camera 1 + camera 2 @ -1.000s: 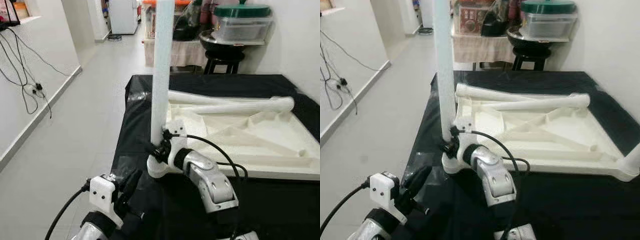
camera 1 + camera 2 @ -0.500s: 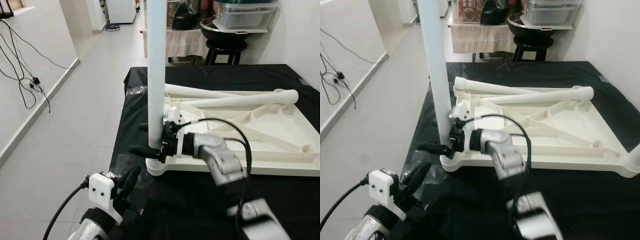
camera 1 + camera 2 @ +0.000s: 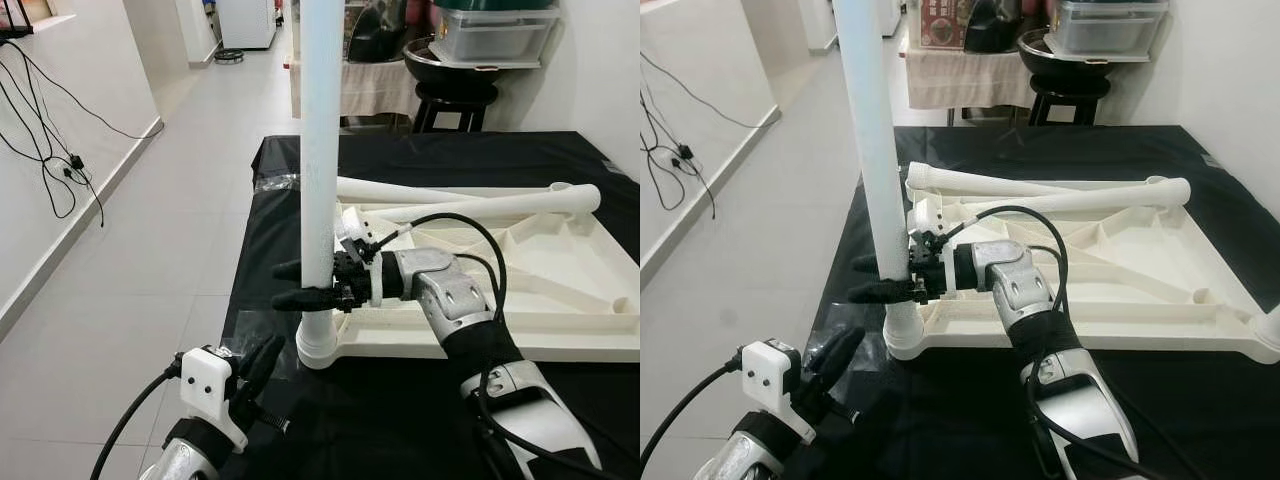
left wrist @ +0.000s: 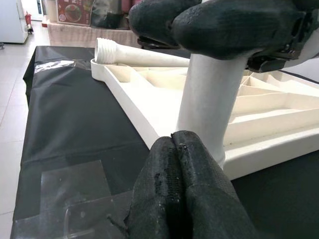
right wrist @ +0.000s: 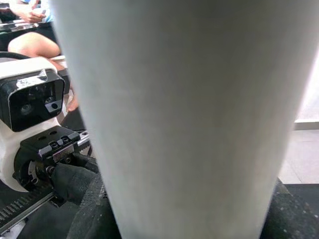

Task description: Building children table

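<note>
Right gripper [image 3: 300,285] now up off the tabletop corner socket [image 3: 318,350], fingers straddling the upright leg [image 3: 320,150] higher on its shaft, forearm levelled out.

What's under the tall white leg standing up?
The upright leg sits in the corner socket of the upside-down white tabletop, on black cloth. The right gripper clamps it. Inside the socket is hidden.
</note>
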Robot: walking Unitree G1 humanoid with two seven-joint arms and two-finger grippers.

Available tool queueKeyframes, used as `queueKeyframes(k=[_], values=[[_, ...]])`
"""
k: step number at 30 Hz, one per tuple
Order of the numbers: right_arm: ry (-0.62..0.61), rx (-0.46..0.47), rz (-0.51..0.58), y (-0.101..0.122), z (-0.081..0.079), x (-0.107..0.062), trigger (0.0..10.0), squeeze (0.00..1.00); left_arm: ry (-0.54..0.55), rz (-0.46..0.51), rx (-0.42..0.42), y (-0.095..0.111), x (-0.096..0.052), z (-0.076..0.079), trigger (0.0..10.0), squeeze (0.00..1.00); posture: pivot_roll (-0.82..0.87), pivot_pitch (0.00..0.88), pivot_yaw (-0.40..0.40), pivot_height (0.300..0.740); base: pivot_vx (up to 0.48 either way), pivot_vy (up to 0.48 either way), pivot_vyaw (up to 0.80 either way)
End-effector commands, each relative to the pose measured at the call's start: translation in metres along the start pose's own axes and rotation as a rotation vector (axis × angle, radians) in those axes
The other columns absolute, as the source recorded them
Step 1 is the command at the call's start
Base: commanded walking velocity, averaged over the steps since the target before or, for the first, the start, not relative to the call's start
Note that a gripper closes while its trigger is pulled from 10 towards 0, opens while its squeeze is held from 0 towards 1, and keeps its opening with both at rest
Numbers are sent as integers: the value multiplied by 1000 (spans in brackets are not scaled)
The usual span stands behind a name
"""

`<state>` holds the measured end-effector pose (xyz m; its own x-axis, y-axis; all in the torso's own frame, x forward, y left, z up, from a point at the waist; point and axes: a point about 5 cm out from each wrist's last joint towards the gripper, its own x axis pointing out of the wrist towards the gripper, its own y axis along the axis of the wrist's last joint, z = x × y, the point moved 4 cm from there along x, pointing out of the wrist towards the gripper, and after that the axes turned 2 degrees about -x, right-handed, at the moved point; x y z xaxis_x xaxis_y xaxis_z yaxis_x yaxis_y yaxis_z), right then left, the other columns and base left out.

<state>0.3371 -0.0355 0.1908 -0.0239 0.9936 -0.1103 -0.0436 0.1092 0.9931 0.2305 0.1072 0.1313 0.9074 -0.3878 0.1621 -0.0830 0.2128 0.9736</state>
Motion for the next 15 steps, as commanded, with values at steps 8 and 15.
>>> queueKeyframes(k=[8,15], values=[[-804,222,-57,-57,11,-15,0,0,8,-9,5,1,-5,-1,10000,0,-3,88,-15,740,0,0,0],[-1001,303,-134,-83,-14,-24,0,0,9,-10,8,1,-6,-2,10000,0,-13,85,6,740,0,0,0]])
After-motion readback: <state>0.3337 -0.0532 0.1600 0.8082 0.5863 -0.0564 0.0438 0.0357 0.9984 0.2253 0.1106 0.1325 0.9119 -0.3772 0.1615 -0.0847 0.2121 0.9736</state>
